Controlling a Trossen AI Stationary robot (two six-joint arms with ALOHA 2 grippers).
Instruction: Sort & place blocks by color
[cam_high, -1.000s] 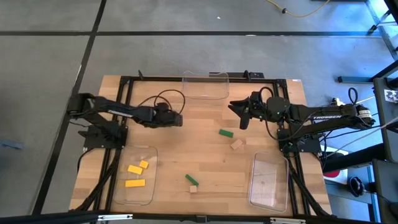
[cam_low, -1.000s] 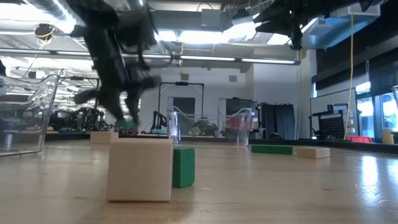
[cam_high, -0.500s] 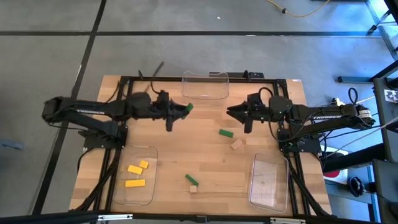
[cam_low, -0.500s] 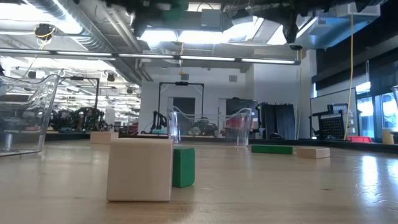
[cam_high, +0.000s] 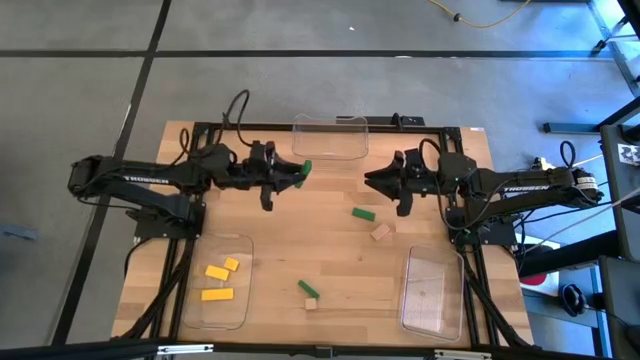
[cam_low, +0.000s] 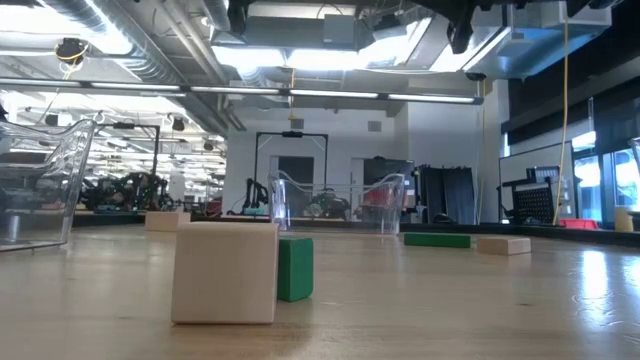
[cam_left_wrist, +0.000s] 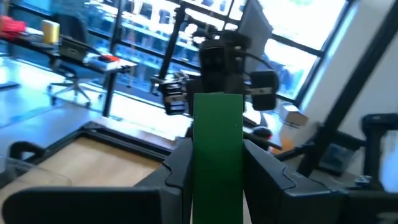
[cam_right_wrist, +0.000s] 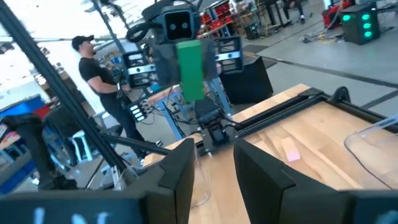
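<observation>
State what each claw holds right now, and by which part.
The left claw is shut on a green block, clamped across its lower sides, raised near the far clear tray. The right claw holds nothing.

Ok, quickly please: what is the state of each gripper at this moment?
Left gripper: closed on a green block, held up above the table.
Right gripper: fingers apart, holding nothing.

- The right gripper (cam_right_wrist: 213, 163) shows its two dark fingers apart, with nothing between them.
- Beyond, the left gripper (cam_right_wrist: 188, 65) grips a green block (cam_right_wrist: 189, 69) upright above the tabletop (cam_right_wrist: 311, 134).
- A person (cam_right_wrist: 102, 81) stands behind.
</observation>
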